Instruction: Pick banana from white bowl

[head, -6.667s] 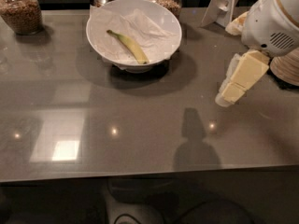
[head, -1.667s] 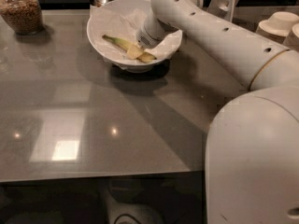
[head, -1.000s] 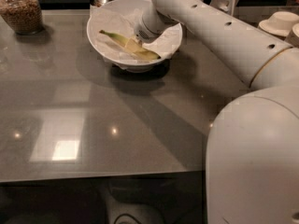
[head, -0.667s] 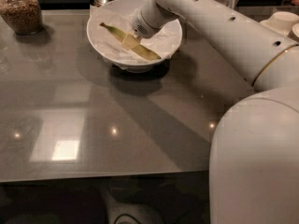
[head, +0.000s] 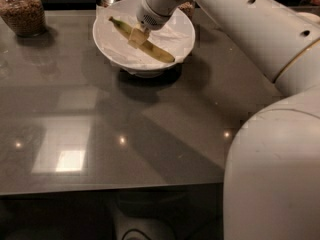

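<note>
Partly hidden — banana (head: 156, 52) in tool (head: 137, 35) over white bowl (head: 101, 38).

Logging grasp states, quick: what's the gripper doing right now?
Gripper: closed on the banana at its middle, over the white bowl.

The banana (head: 156, 52) is slim and yellow with a dark greenish stem end. It lies at a slant across the white bowl (head: 101, 40), stem toward the back left and the other tip near the front right rim. The gripper (head: 136, 36) is clamped around its middle. The bowl is wide, shallow and paper-lined, and sits upright toward the back of the grey table (head: 150, 134).
</note>
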